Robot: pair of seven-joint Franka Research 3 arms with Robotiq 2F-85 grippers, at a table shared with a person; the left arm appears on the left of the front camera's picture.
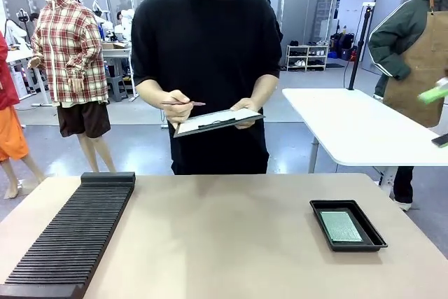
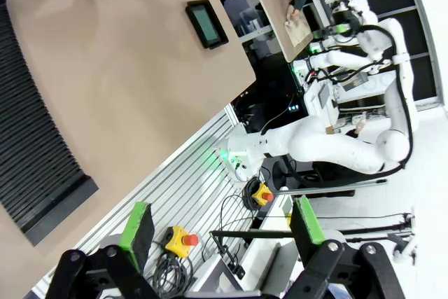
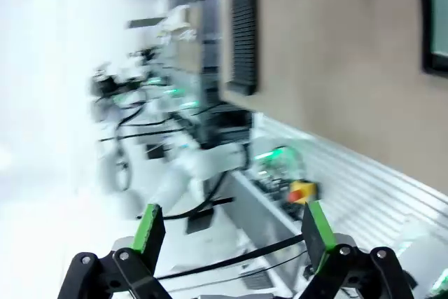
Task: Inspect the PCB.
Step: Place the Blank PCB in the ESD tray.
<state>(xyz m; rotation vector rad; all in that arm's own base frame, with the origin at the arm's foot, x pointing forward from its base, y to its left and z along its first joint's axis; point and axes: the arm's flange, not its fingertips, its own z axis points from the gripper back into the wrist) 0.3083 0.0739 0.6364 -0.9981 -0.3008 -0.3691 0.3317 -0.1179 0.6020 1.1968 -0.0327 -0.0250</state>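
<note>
Nearest the front camera, at the lower left, a long black ribbed rack (image 1: 70, 239) lies along the beige tabletop (image 1: 224, 243), its slats running in a close row toward the far edge. Right of it the surface is bare up to a shallow black tray (image 1: 348, 225) near the right edge. Inside the tray the PCB (image 1: 341, 226) lies flat: a thin green rectangle with a fine grid of pale dots across its face, fitting within the tray's rim.

Across the tabletop a person in a black shirt stands holding a clipboard (image 1: 217, 122) with white paper in one hand (image 1: 245, 111) and a pen in the other hand (image 1: 176, 106). Behind them the room has a grey floor, a white table (image 1: 364, 131) at the right and shelving farther back. No writing can be read.

From the left wrist camera, the left tool (image 2: 217, 225) hangs off the tabletop's near edge with its green pads (image 2: 136, 225) spread wide and nothing between them; the tray and PCB (image 2: 206, 23) sit far off. The right tool (image 3: 227, 232) is likewise spread wide and empty in its blurred wrist view, with the tray at the frame's upper right.
</note>
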